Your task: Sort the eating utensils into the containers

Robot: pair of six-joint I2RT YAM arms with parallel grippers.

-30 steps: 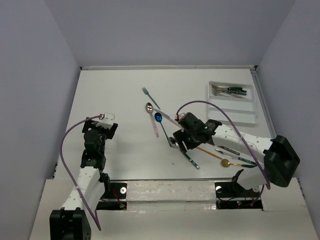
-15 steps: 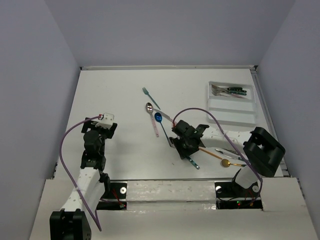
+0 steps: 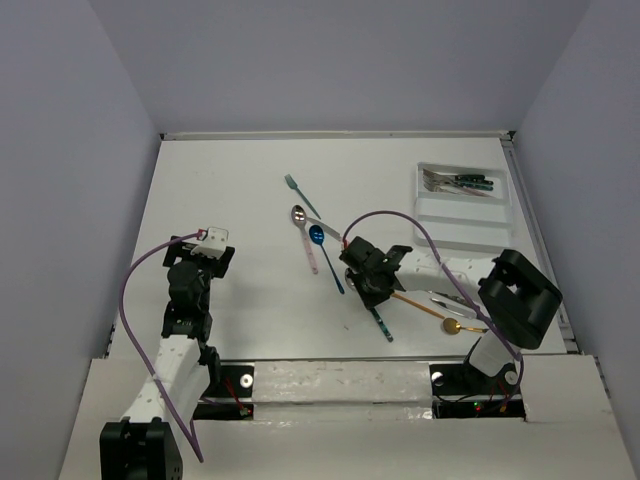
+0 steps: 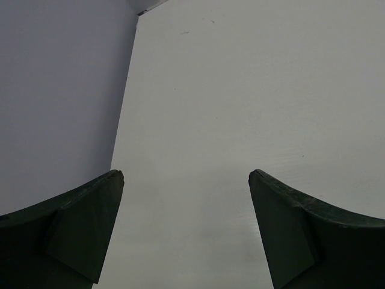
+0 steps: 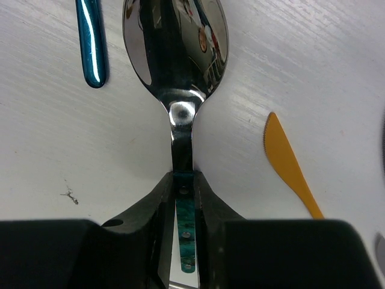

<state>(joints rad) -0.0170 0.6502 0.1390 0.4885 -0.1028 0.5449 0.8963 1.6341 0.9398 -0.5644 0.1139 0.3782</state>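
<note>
My right gripper [image 5: 183, 183] is shut on the teal handle of a silver spoon [image 5: 174, 36], just behind its neck. In the top view that gripper [image 3: 366, 285] is near the table's middle, and the spoon's handle [image 3: 382, 322] sticks out toward the near edge. I cannot tell whether the spoon is off the table. The white tray [image 3: 470, 225] stands at the back right with a few utensils [image 3: 455, 181] in its far compartment. My left gripper [image 4: 186, 180] is open over bare table, at the left in the top view [image 3: 210, 240].
Loose utensils lie around the right gripper: a teal fork [image 3: 298, 192], a pink-handled spoon [image 3: 303, 232], a blue spoon [image 3: 322, 245], a gold spoon [image 3: 445, 320] and a dark-handled knife [image 3: 455, 300]. In the right wrist view, an orange blade [image 5: 289, 165] lies to the right and a teal handle end [image 5: 90, 42] to the left.
The right gripper's jaws have closed on the teal spoon's handle. The right arm's elbow has swung in toward the left. The left arm has not moved.
</note>
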